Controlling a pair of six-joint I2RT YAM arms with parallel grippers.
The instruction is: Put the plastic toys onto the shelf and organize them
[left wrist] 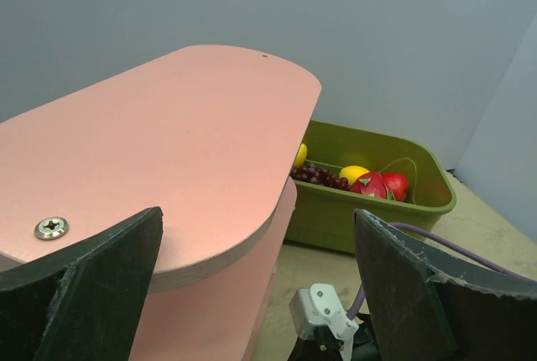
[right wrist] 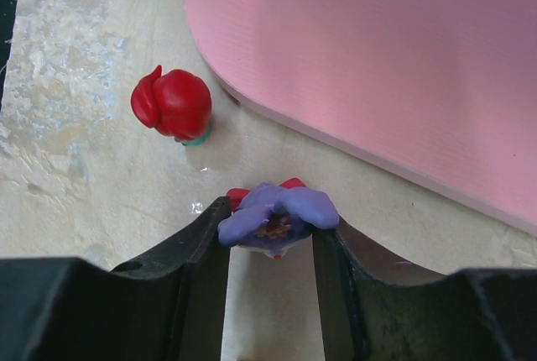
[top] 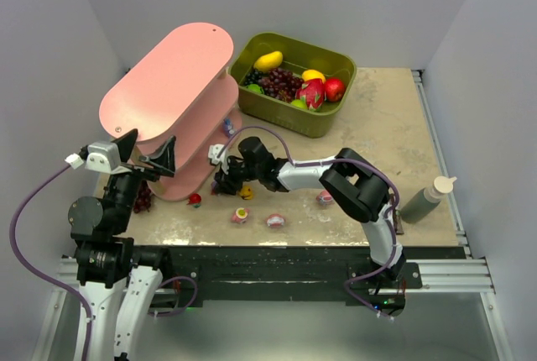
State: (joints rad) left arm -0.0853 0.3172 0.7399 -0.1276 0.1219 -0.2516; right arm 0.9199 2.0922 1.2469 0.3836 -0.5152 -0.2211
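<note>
The pink shelf [top: 168, 75] stands at the back left, and its bottom board [right wrist: 377, 59] fills the top right of the right wrist view. My right gripper [right wrist: 270, 220] is low on the table at the shelf's foot. Both of its fingers press the sides of a purple toy [right wrist: 277, 214] with red under it. A red toy [right wrist: 172, 105] stands to its left [top: 195, 200]. A yellow toy [top: 245, 192] and three pink ones [top: 240, 216] [top: 275, 221] [top: 324, 198] lie on the table. My left gripper [top: 147, 155] hangs open and holds nothing beside the shelf's top board [left wrist: 151, 159].
An olive bin [top: 294, 117] with larger fruits sits to the right of the shelf at the back. A green squeeze bottle [top: 428, 197] stands at the right edge. A dark red grape bunch [top: 143, 200] lies by the left arm. One small toy [top: 227, 126] rests on a lower shelf board.
</note>
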